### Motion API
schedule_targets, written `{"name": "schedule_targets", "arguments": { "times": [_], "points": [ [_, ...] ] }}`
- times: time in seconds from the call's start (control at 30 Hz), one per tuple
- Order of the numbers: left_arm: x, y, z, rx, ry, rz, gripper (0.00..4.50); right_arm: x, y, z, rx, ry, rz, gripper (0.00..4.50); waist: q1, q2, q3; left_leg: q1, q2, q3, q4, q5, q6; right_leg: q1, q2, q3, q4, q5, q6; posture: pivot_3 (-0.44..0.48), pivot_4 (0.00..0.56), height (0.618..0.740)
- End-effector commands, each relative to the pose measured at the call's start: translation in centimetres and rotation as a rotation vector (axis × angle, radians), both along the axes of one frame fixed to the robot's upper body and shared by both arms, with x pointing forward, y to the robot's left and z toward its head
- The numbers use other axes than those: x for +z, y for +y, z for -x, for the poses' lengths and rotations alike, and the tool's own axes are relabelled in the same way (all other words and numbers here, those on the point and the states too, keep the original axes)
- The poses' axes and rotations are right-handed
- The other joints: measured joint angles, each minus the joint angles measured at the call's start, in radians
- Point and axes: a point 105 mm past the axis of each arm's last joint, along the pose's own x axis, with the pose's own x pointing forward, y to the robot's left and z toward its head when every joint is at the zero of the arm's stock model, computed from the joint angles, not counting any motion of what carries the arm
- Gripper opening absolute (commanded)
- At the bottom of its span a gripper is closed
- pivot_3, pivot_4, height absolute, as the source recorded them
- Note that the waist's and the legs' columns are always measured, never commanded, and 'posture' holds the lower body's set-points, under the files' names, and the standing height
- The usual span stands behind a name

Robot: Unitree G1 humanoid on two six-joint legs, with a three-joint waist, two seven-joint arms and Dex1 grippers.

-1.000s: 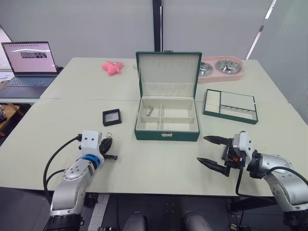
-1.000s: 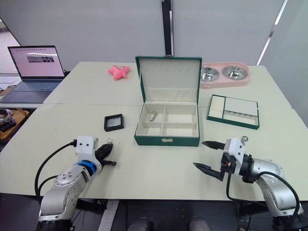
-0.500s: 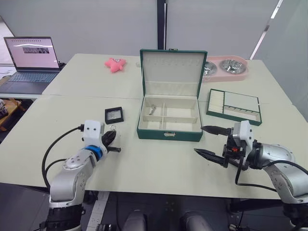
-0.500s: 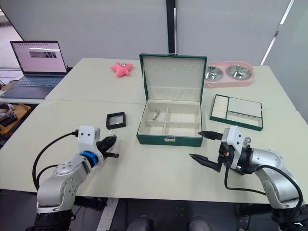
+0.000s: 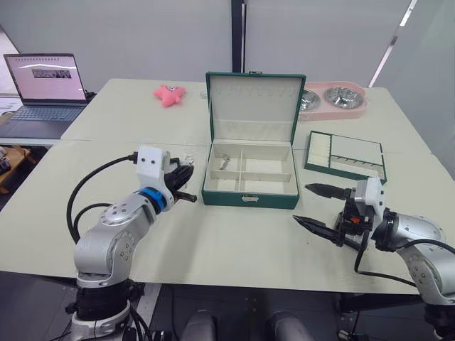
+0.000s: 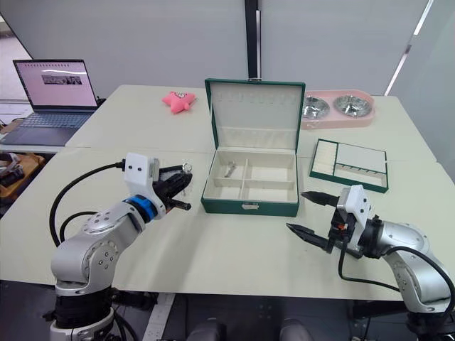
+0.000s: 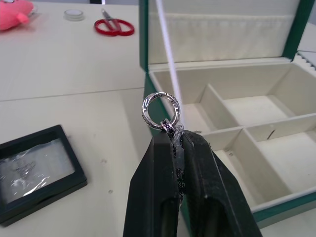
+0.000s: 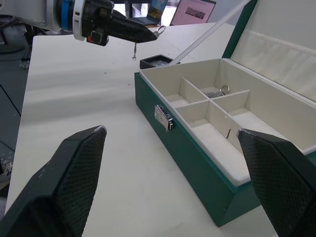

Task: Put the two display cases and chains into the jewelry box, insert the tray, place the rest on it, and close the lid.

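Observation:
My left gripper is shut on a silver chain, whose ring end sticks up above the fingertips. It hangs above the table just left of the open jewelry box. The lid stands upright. Another chain lies in the box's back-left compartment. One black-framed display case lies on the table below and left of the held chain. The tray rests right of the box. My right gripper is open and empty, low over the table at the box's front right.
A laptop sits on the far-left table. A pink star toy lies behind and left of the box, with red scissors near it. A pink double bowl stand is at the back right.
My left gripper has risen off the table with the chain and moved forward and right, up to the box's left side. The right gripper has stayed open in about the same place.

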Motion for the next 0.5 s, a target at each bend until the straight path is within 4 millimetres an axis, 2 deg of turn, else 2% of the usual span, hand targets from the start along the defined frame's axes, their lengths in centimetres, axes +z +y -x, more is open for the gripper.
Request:
{"name": "schedule_targets", "arguments": {
  "times": [0.03,0.27,0.5],
  "points": [
    [1.9,-1.8,0.3,-0.058,-0.056,0.005,0.01,0.8,-0.6,0.0,-0.019,-0.051,-0.009,4.5,-0.002,0.0,0.0,0.0,0.0,0.0,0.0,0.0,0.0,0.0,0.0,0.0,0.0,0.0,0.0,0.0,0.15,0.74],
    [1.6,-4.1,-0.6,-0.097,-0.037,0.014,0.01,0.4,-1.1,0.0,-0.05,-0.055,-0.01,4.5,0.0,0.0,0.0,0.0,0.0,0.0,0.0,0.0,0.0,0.0,0.0,0.001,0.0,0.0,0.0,0.0,0.15,0.74],
    [0.1,-4.7,-1.7,-0.085,0.019,-0.02,0.01,0.6,-1.3,0.1,-0.069,-0.059,-0.011,4.5,-0.001,-0.001,0.0,0.0,0.0,0.0,0.0,0.0,0.0,0.0,0.0,0.001,0.0,0.0,0.0,0.0,0.15,0.74]
  ]
}}
